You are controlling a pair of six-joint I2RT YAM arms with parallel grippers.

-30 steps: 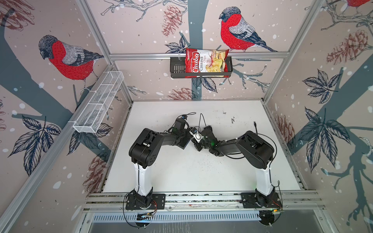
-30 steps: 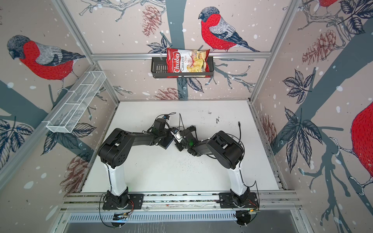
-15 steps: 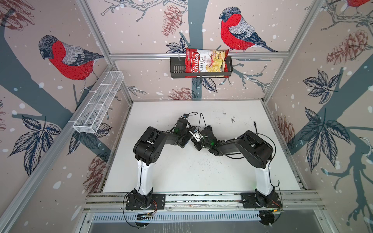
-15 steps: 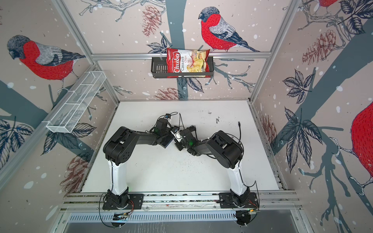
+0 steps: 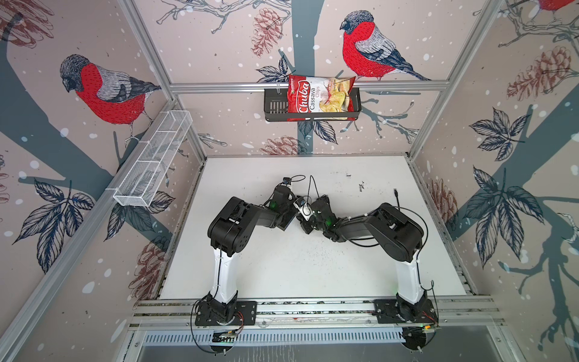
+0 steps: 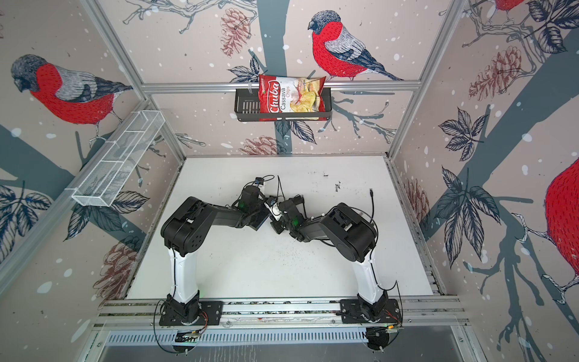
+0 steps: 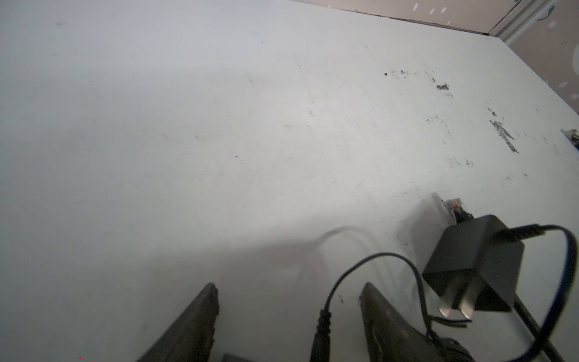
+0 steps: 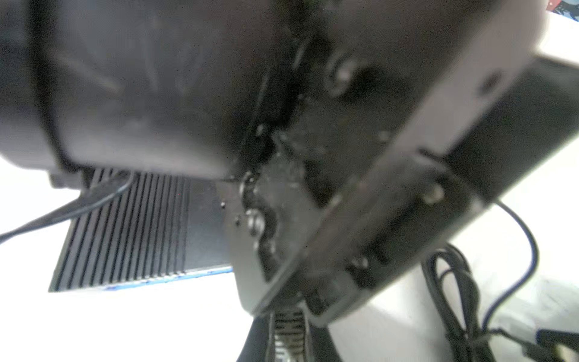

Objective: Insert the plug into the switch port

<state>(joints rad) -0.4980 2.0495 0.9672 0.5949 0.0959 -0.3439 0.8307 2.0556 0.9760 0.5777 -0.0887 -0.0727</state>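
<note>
My left gripper [image 7: 289,286] stands wide over the white tabletop [image 7: 219,125], gripping nothing. A thin black cord with a barrel end [image 7: 322,322] runs between its fingers. The flat black ribbed switch [image 8: 125,232] lies on the table beneath that gripper. Near the switch sits a small black cube adapter [image 7: 473,266], a clear plug [image 7: 454,208] just beside it. Right of the switch, my right gripper [image 5: 307,224] is closed; what it pinches I cannot tell

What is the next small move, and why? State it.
Probably close the left hand on the thin black cord's barrel plug: it lies between that hand's spread fingers, ungripped. Whether it already sits in the flat ribbed black switch is hidden.
</note>
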